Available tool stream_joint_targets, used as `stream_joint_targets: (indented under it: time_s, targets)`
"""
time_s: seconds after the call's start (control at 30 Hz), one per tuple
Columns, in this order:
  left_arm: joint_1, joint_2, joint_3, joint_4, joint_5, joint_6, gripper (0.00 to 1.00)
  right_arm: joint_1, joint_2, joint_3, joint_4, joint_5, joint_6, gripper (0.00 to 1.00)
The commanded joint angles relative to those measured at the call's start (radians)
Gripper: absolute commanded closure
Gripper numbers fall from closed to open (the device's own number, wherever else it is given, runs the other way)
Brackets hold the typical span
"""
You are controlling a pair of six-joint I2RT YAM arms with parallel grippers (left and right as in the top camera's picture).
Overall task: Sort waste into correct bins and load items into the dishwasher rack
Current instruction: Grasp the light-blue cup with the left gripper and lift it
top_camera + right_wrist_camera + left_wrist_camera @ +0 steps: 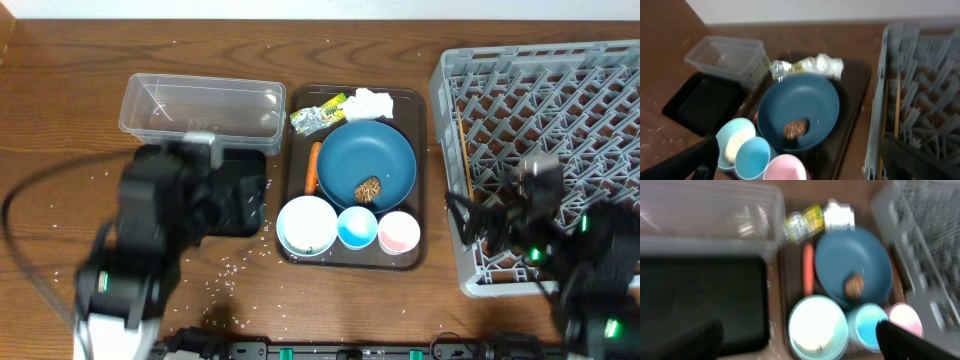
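The dark blue plate (367,160) lies on a brown serving tray (420,130) and holds a brown food lump (368,188). An orange stick (313,167) lies left of it; a yellow-green wrapper (318,115) and a white tissue (370,102) lie behind it. In front stand a white bowl (307,224) with rice (735,145), a blue cup (357,227) and a pink cup (399,232). The clear tub (200,105) and black tray (243,195) sit left. The grey rack (560,120) is right. My left gripper (797,340) is open above the black tray. My right gripper (805,162) is open above the rack.
Rice grains (230,265) are scattered on the wooden table in front of the black tray. A thin wooden stick (463,150) lies along the rack's left side. My left arm (140,250) covers part of the black tray; my right arm (570,260) hangs over the rack's front.
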Motion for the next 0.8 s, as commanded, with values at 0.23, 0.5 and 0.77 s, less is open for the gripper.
stream_joint_targets:
  time_s: [0.23,0.5,0.77]
  targets:
    - [-0.130,0.380,0.153,-0.049,0.307,-0.004,0.02,0.010,0.383,0.230,-0.169,-0.131,-0.006,0.01]
    - [-0.277,0.530,0.150,-0.041,0.170,0.002,0.07,0.010,0.445,0.230,-0.206,0.061,0.072,0.01]
    - [-0.474,0.632,0.099,-0.057,-0.092,-0.075,0.31,-0.024,0.444,0.230,-0.297,0.346,0.243,0.01]
